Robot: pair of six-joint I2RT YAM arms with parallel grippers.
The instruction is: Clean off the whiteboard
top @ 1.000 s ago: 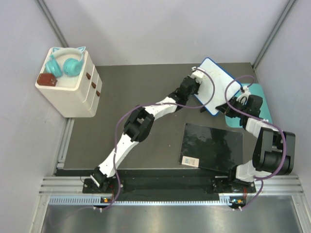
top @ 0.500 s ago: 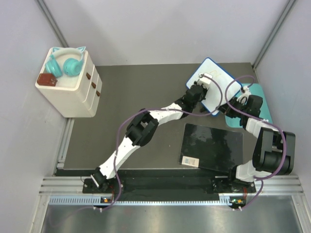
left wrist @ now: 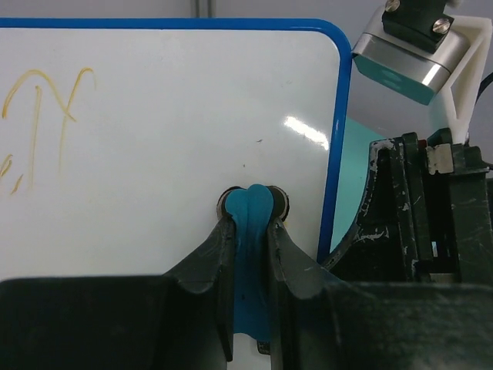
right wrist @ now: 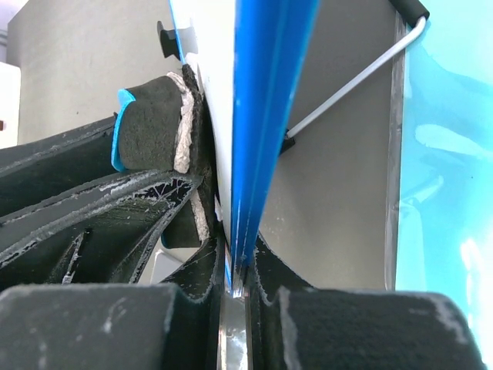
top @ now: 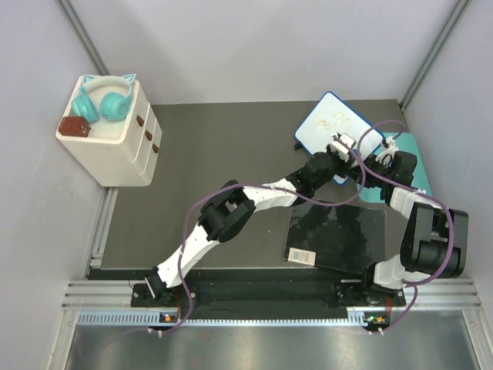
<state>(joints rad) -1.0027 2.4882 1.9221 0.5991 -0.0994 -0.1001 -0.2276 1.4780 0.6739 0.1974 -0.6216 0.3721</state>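
Note:
The whiteboard [top: 323, 127], white with a blue rim, stands tilted at the back right. Faint yellow scribbles [top: 337, 119] show on its upper part; they also show in the left wrist view [left wrist: 35, 116]. My left gripper [top: 343, 148] is shut on a blue eraser [left wrist: 251, 270] and presses it on the board's face [left wrist: 154, 169] near the right rim. My right gripper [top: 370, 159] is shut on the board's blue rim [right wrist: 266, 116] and holds it up on edge. The eraser's dark felt [right wrist: 150, 127] touches the board in the right wrist view.
A teal mat [top: 410, 166] lies under the right gripper. A glossy black sheet [top: 339, 231] lies in front of the board. A white drawer box [top: 115, 146] at the back left carries teal headphones [top: 104, 100] and a small brown-red item [top: 75, 126]. Grey walls enclose the table.
My left gripper has moved with the eraser down across the board toward its near right corner. The board's upper part with the scribbles now shows. The right gripper has kept its hold.

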